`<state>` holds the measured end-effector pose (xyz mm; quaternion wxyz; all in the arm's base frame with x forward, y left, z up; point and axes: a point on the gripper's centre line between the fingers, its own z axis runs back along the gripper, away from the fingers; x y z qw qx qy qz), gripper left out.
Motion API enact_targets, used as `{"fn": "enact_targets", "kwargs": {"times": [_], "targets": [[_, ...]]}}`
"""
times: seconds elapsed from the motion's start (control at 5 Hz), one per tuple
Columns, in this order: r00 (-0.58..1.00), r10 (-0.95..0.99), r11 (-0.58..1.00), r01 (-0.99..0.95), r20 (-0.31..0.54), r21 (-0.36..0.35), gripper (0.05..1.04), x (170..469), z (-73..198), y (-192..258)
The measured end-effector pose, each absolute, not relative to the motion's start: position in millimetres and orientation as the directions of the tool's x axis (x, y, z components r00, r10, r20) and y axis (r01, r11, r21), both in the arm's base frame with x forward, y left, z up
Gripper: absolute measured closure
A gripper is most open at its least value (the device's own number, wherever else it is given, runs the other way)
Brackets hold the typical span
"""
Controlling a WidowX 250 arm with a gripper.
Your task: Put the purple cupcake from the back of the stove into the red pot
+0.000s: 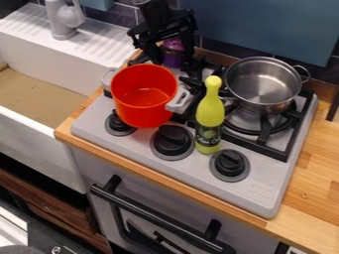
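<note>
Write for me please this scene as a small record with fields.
pincer: above the back of the stove, around a purple object
front left: red pot, light grey handles
right: steel pot, over the right burner
between pots: yellow-green bottle, upright
knobs: three, black
left of stove: white sink and faucet

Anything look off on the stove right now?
The yellow bottle stands between the middle knob and right knob of the stove, an odd spot for a bottle. I see no spill or damage.
</note>
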<state>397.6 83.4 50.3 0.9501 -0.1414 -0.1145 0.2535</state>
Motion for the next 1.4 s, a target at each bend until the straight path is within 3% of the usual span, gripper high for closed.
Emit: {"fn": "enact_targets", "kwargs": {"times": [0.4, 0.8, 1.0, 1.4], "targets": [[0.844, 0.531, 0.810, -0.478, 0.079, -0.339, 0.216, 387, 65, 77], [0.831, 0.540, 0.804, -0.462, 0.134, -0.374, 0.216, 380, 113, 74], [0.852, 0.514, 0.811, -0.447, 0.096, -0.376, 0.216, 364, 127, 71], [0.922, 0.375, 0.881, -0.324, 0.093, -0.346, 0.216, 311, 131, 68]]}}
